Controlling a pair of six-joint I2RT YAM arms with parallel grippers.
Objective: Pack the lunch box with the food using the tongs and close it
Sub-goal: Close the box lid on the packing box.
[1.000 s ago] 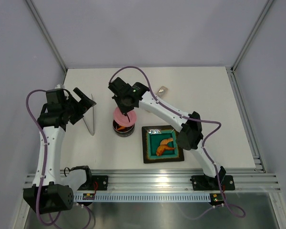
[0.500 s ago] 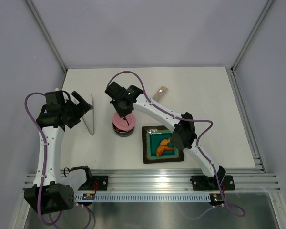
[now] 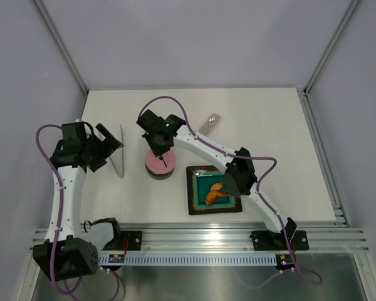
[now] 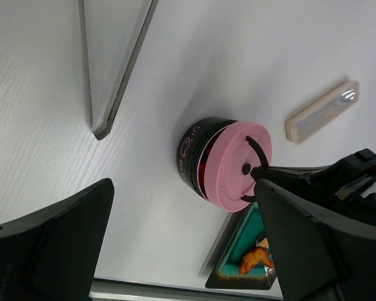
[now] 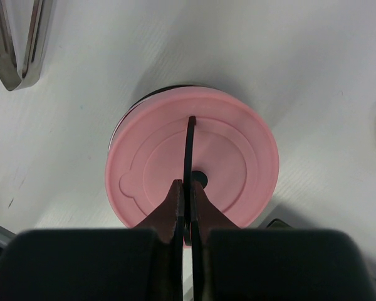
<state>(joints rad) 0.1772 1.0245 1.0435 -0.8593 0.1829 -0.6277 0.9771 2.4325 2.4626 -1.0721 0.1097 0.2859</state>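
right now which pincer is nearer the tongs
left. the left pincer hangs open just left of the tongs, not touching them. the right pincer is off to their right, shut on the handle of the lid.

A smooth, matt pink plastic lid (image 5: pixel 238 157), dull brushed-metal tongs (image 4: pixel 123 81) and a glossy teal plate (image 3: pixel 199 182) on a matt white counter (image 4: pixel 238 50).
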